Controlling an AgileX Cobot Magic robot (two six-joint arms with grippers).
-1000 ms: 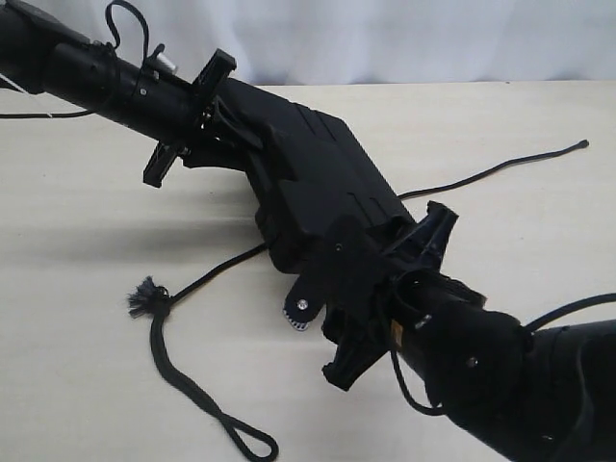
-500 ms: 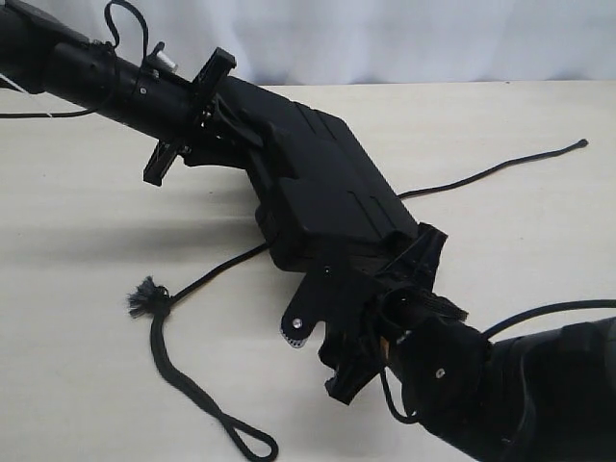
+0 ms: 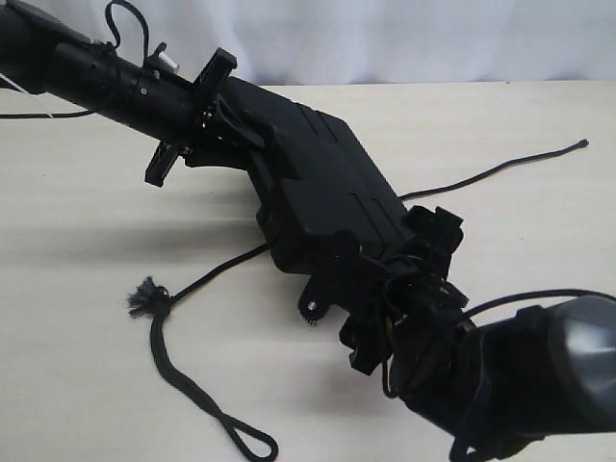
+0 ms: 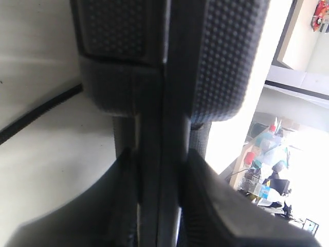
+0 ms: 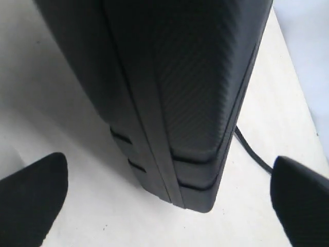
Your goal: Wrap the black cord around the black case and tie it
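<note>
- One desk [image 3: 87, 221], pale and plain, carries everything; its far edge runs along a white backdrop.
- Two black robot arms come in over it, the left one from the desk's far left corner and the right one from its near right corner.
- One black case [image 3: 322, 183] lies slanted across the middle of the desk, between the two arms, with one end toward the far left and the other toward the near right. It is shut along its seam, so nothing inside it can be seen. Whether its lower end touches the desk I cannot tell.
- One black cord [image 3: 192, 284] lies loose on the desk and passes behind and under the case, not wound round it. Its frayed tufted knot sits left of the case, the flat looped end trails toward the near edge, and the thin knobbed tip reaches toward the right edge.
- The left gripper [image 3: 231, 120] has its fingers [image 4: 118, 31] clamped on the case's far-left end.
- The right gripper [image 3: 380, 265] stands with its fingers [image 5: 31, 198] spread wide on either side of the case's near-right end, apart from it and gripping nothing.
</note>
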